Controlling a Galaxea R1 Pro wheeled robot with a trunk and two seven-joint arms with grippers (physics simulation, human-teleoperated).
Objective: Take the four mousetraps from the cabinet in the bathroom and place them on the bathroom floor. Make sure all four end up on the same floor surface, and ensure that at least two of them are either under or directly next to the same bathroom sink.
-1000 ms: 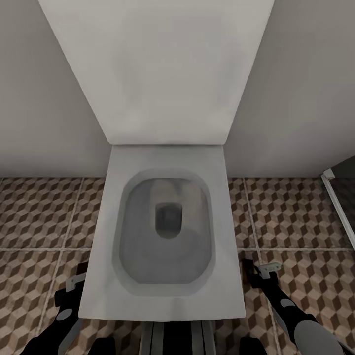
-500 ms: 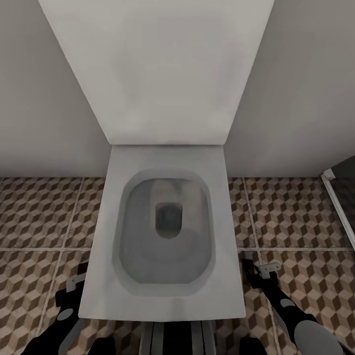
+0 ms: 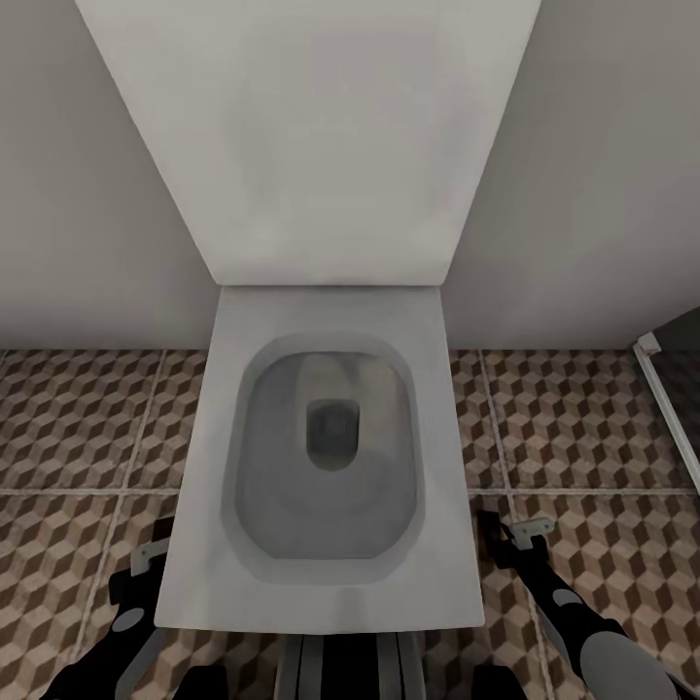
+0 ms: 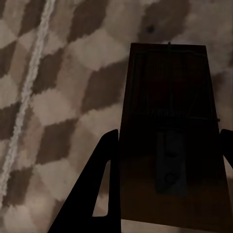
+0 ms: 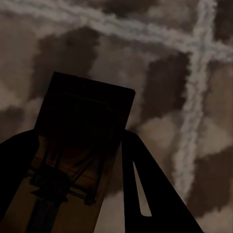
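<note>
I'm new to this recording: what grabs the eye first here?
A white toilet, lid raised against the wall, fills the middle of the head view on the cube-patterned bathroom floor. Low on each side of it, a claw holds a mousetrap: left claw with one mousetrap, right claw with another mousetrap.

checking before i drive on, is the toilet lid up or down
Up. The toilet lid leans back against the wall, and the open bowl with its dark drain shows below it in the head view.

Toilet [image 3: 331,457] between floor-side gaps
</note>
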